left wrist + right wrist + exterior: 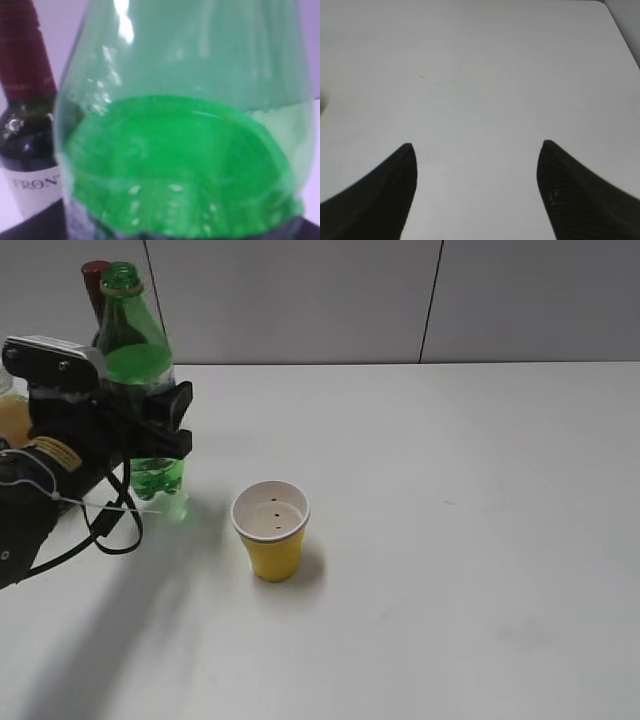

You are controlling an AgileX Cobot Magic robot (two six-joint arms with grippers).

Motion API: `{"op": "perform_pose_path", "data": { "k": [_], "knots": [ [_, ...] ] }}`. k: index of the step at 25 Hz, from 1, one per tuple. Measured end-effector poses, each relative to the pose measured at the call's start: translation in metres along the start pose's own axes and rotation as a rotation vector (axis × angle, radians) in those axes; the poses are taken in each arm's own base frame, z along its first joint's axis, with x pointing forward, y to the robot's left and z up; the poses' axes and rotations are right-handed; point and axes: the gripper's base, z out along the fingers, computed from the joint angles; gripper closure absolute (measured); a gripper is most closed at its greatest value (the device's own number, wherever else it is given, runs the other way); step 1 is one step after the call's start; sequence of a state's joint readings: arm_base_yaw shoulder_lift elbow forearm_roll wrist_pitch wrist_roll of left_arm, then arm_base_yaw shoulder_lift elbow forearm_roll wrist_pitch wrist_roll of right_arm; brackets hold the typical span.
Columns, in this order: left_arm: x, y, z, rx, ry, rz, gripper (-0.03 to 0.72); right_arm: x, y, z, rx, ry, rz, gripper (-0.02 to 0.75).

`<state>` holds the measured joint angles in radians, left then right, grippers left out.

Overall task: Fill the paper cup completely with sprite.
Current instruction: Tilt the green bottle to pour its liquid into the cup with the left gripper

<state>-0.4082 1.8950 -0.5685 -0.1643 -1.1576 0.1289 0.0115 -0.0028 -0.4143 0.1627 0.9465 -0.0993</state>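
the left gripper (165,425) clamps the tall green see-through plastic sprite bottle (138,360) mid-body for pouring; the small yellow paper cup (271,530) stands near, empty. the right gripper (476,165) is spread, grasping nothing.

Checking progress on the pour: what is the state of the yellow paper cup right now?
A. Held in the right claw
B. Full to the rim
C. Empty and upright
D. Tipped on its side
C: the paper cup stands upright on the table, its white inside dry down to the dots.

Left hand (160,425) clamped closed, right hand (476,150) spread wide
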Motion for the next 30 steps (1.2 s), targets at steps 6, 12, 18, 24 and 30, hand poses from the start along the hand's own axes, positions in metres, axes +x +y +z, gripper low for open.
{"op": "perform_pose_path", "data": {
  "k": [6, 12, 18, 24, 30],
  "knots": [
    [-0.004, -0.002, -0.029, -0.091, 0.035, 0.038, 0.228, 0.0, 0.0, 0.0, -0.001, 0.0, 0.001, 0.162],
    [-0.007, -0.019, -0.044, -0.086, 0.049, 0.139, 0.228, 0.0, 0.0, 0.0, -0.001, 0.0, 0.001, 0.162],
    [-0.01, -0.029, -0.051, -0.1, 0.061, 0.241, 0.228, 0.0, 0.0, 0.0, -0.001, 0.0, 0.001, 0.162],
    [-0.014, -0.032, -0.056, -0.099, 0.057, 0.376, 0.228, 0.0, 0.0, 0.0, -0.001, 0.0, 0.001, 0.162],
    [-0.003, -0.027, -0.067, -0.091, 0.111, 0.477, 0.228, 0.0, 0.0, 0.0, -0.001, 0.0, 0.001, 0.162]
  ]
}}
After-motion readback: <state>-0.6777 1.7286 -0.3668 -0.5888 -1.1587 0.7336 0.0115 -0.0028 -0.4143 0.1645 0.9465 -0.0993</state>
